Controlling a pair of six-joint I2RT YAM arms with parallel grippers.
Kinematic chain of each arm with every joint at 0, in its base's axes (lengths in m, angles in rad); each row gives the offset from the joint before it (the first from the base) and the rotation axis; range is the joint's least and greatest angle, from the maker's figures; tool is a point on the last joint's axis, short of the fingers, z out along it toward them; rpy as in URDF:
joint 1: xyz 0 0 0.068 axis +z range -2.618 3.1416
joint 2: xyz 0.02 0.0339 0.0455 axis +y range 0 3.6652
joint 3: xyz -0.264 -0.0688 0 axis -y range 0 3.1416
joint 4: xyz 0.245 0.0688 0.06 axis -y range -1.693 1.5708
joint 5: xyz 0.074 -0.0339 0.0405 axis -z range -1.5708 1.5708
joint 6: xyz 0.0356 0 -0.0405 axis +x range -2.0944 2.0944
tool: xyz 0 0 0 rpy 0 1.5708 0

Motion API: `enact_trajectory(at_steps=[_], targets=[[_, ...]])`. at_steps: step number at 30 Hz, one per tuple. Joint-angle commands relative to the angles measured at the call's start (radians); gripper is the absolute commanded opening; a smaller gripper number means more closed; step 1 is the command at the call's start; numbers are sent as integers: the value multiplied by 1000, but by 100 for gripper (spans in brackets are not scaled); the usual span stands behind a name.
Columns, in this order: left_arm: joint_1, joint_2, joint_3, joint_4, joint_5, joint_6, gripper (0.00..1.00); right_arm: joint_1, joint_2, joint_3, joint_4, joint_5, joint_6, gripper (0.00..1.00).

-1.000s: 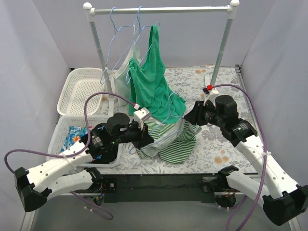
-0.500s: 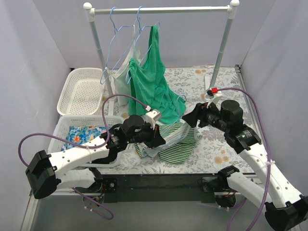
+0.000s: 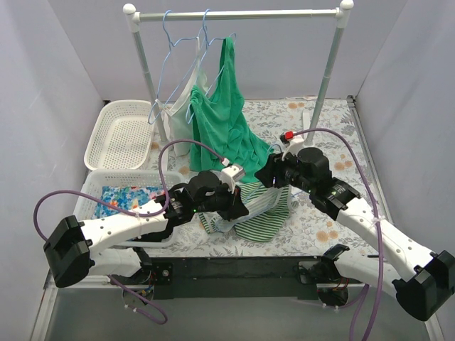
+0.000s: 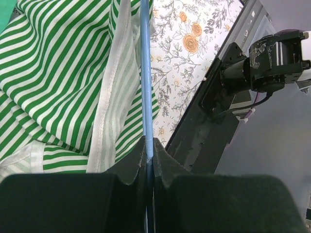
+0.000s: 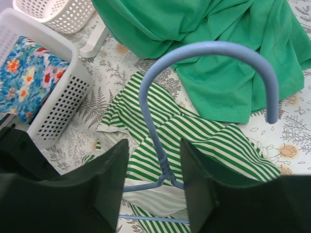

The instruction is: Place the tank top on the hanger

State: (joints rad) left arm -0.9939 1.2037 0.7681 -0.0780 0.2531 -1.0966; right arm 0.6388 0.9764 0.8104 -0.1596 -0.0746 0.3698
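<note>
The striped tank top [image 3: 261, 217] lies crumpled on the table between the arms; it also shows in the left wrist view [image 4: 58, 73] and the right wrist view [image 5: 204, 141]. A light-blue hanger [image 5: 158, 145] is held above it, hook up. My left gripper [image 3: 238, 207] is shut on the hanger's straight wire [image 4: 146, 73], its tips [image 4: 148, 145] over the striped cloth. My right gripper [image 3: 267, 175] is open, its tips [image 5: 154, 145] on either side of the hanger's neck without touching it.
A solid green garment [image 3: 226, 117] hangs from the rail [image 3: 242, 13] onto the table behind the tank top, beside spare hangers [image 3: 174, 64]. Two white baskets [image 3: 119, 135] stand at left; the nearer one holds blue floral cloth [image 3: 117, 197]. The table's front edge [image 4: 204, 121] is near.
My left gripper has moved right along the tank top, still holding the hanger wire. My right gripper has moved left and now straddles the hanger's neck.
</note>
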Motion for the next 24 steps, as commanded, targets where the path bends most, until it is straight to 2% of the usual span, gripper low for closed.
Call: enact_trajectory(at_steps=[1,2,4,5,6,8,9,10,14,16,20,24], targets=[[-5,-15,48,26,-15,18,0,32,-10,-19,55,151,-11,44],[-6,-16,46,17,-21,15,0,35,-16,-23,60,162,-12,27],[-5,-18,51,-3,-55,9,0,48,-36,-33,66,205,-15,9],[-5,-21,53,-28,-73,-5,4,51,-44,-34,66,220,-19,2],[-6,-26,56,-41,-104,-15,27,58,-48,-36,66,242,-25,1],[-6,-42,76,-106,-205,-49,34,62,-62,-40,66,256,-38,1],[-5,-50,85,-132,-237,-60,46,68,-64,-43,66,272,-40,1],[-6,-67,95,-161,-280,-71,52,73,-71,-45,66,283,-42,1],[-3,-125,163,-377,-470,-166,55,90,-87,-56,66,343,-42,1],[-3,-150,174,-451,-508,-235,53,91,-90,-56,66,371,-40,1],[-3,-199,168,-650,-538,-348,49,94,-81,-51,74,387,-55,1],[-5,-233,91,-697,-474,-410,42,102,-70,-48,81,378,-74,1]])
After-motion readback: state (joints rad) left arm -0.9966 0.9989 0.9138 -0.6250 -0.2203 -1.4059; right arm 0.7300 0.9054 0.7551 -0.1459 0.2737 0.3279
